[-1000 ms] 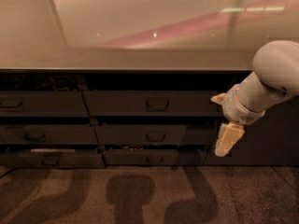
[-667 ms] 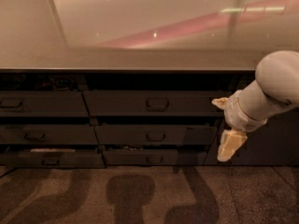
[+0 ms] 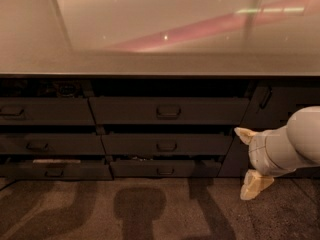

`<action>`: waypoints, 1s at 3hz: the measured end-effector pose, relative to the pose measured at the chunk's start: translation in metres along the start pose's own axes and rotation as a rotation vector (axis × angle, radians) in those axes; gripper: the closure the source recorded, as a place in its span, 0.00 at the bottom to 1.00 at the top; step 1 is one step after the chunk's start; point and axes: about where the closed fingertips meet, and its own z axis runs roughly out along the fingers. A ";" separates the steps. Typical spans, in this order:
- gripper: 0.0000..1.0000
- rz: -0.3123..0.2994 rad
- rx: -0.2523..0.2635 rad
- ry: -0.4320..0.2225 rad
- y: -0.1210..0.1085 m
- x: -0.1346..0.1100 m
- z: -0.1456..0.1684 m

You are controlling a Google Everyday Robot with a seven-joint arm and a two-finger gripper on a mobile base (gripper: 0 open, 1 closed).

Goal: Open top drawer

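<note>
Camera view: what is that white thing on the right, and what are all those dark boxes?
The white thing is a robot's arm. At its end is the gripper, its hand, with two pale fingers spread open and holding nothing. It hangs low on the right, beside the drawers. The dark boxes are drawers under a shiny countertop. The wide top drawer in the middle, with a small handle, is the one it should open. One camera looks down at it all; where it sits, I cannot tell.

An office-like room: glossy countertop (image 3: 150, 64) over dark drawers (image 3: 200, 145), carpet (image 3: 75, 214), pincer (image 3: 248, 160) low at right.
</note>
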 end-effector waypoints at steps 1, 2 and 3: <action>0.00 0.038 -0.007 0.003 -0.011 0.009 0.006; 0.00 0.107 -0.003 0.036 -0.041 0.030 0.016; 0.00 0.166 -0.012 0.101 -0.076 0.047 0.028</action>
